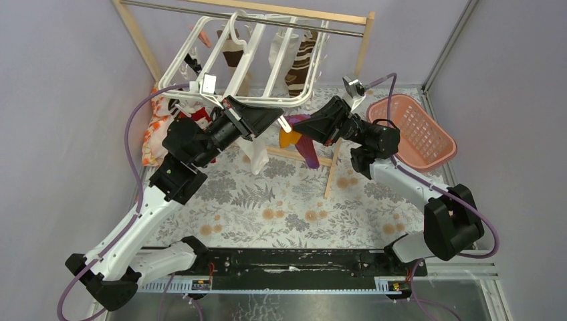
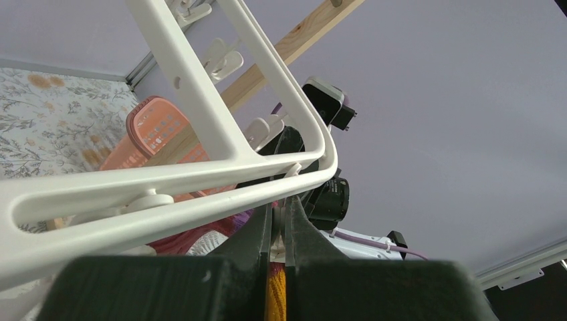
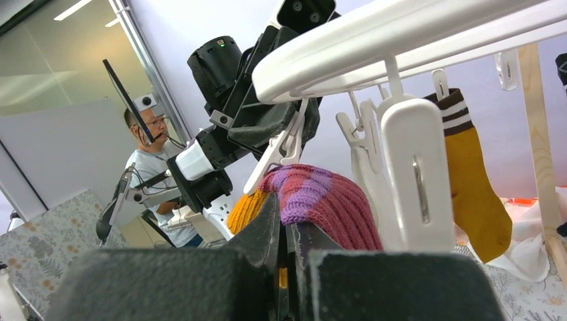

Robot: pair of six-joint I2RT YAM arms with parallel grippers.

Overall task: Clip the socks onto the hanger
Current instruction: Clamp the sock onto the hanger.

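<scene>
Right tool (image 3: 284, 224) pinching purple-orange sock (image 3: 321, 200), left tool (image 2: 279, 208) squeezed on clip (image 3: 275, 157), under white hanger (image 3: 401, 33)

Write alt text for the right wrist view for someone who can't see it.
The right gripper, shut on a purple-and-orange sock, holds it up just below the white hanger frame, beside a dangling clip that the left gripper pinches. A mustard sock hangs clipped nearby.

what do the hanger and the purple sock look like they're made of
Hanger: moulded plastic by the look, smooth and slightly glossy white, with rounded edges. Purple sock: knitted yarn, perhaps wool or acrylic; its ribbed stitches show clearly, matte and soft, with an orange part.
</scene>
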